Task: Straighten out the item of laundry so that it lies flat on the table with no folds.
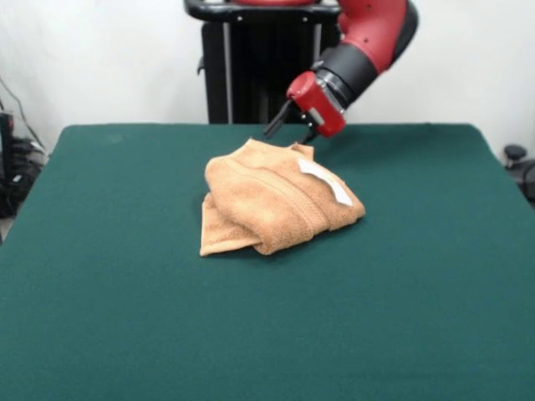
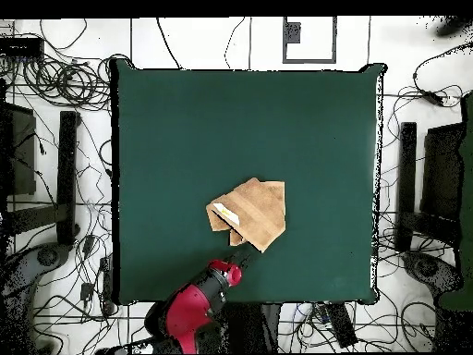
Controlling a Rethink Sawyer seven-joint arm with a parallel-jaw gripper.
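The light orange-tan terry-cloth towel [image 1: 276, 200] [image 2: 249, 211] lies folded in a rumpled heap near the middle of the dark green felt desk [image 1: 100, 317] [image 2: 175, 120], white tag [image 1: 328, 180] up. Bare felt surrounds it, well clear of all edges. The red-and-black tool [image 1: 292, 132] [image 2: 236, 258] sits at its far edge; whether it grips I cannot tell.

Red/black arm [image 1: 372, 42] angles down from pedestal side, wrist tilted, gripper [image 1: 288, 129] low w/ dark fingers [image 1: 276, 122] pointing down-left in front view; open/shut state indeterminate.
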